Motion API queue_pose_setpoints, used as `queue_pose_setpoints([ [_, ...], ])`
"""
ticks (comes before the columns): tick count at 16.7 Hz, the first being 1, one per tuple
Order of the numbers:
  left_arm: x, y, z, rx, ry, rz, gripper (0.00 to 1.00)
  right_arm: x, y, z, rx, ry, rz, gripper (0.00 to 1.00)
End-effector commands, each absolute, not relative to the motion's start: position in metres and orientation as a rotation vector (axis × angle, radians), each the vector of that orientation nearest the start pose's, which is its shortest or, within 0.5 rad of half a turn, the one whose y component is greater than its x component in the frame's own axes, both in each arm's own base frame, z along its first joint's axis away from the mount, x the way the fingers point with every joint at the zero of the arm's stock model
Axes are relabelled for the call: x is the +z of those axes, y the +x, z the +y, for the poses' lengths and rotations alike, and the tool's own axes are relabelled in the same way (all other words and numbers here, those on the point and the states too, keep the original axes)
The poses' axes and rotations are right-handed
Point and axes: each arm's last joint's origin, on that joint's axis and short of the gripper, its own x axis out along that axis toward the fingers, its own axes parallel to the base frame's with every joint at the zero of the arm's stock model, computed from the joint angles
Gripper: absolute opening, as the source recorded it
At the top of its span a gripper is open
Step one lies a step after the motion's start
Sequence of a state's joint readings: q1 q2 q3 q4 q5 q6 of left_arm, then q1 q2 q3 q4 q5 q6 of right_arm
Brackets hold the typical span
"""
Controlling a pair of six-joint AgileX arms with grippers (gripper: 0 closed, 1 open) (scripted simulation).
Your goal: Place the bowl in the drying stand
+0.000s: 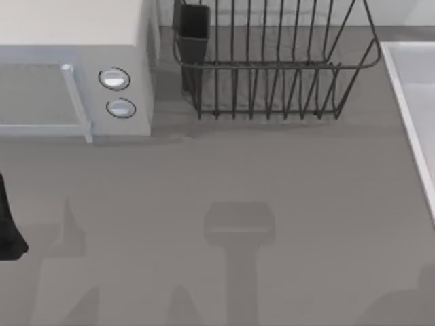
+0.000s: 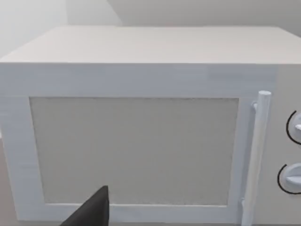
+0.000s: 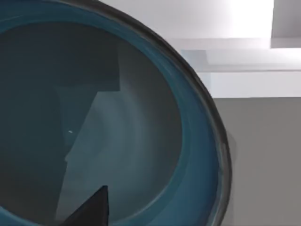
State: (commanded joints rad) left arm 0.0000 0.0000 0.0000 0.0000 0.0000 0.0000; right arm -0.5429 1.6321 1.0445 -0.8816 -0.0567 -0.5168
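The right tool [image 3: 94, 209] shows as one dark tip right against the bowl [image 3: 141, 117]. Whether this tool is apart, together or clamped on the bowl, I cannot tell. The bowl sits very close in the right wrist view, tipped up, with its blue hollow facing the camera and a darker line along its rim. Past the rim lie grey table and a pale wall.

The left tool [image 2: 94, 209] also shows as one dark tip, and its state cannot be told either. It points at the door of the microwave [image 2: 141, 141], with the handle [image 2: 257, 155] beside the door.

From above, the left arm [image 1: 10, 224] sits at the 9 o'clock edge of the table [image 1: 306, 204]. A blocky shadow lies near the table's middle.

Farther back, the microwave [image 1: 75, 27] stands at 10 o'clock, with two knobs [image 1: 114, 79] one above the other by its handle [image 1: 76, 102]. The rack [image 1: 272, 66] stands at 12 o'clock just beside the microwave, bars upright and sides flared. A dark cup [image 1: 194, 30] hangs at its 10 o'clock corner. A white slab [image 1: 414, 95] runs along the 3 o'clock edge.
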Motion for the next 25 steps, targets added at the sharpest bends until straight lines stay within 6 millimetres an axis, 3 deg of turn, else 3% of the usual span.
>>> queue_pose_setpoints([
  [4, 0.16, 0.106, -0.001, 0.0, 0.0, 0.0, 1.0, 0.139, 0.251, -0.145, -0.018, 0.014, 1.455, 1.0],
  [9, 0.16, 0.106, -0.001, 0.0, 0.0, 0.0, 1.0, 0.132, 0.25, -0.145, -0.016, 0.016, 1.458, 1.0],
  [22, 0.16, 0.106, -0.001, 0.0, 0.0, 0.0, 1.0, 0.132, 0.25, -0.145, -0.016, 0.016, 1.458, 0.02],
  [25, 0.16, 0.106, -0.001, 0.0, 0.0, 0.0, 1.0, 0.132, 0.25, -0.145, -0.016, 0.016, 1.458, 0.0],
])
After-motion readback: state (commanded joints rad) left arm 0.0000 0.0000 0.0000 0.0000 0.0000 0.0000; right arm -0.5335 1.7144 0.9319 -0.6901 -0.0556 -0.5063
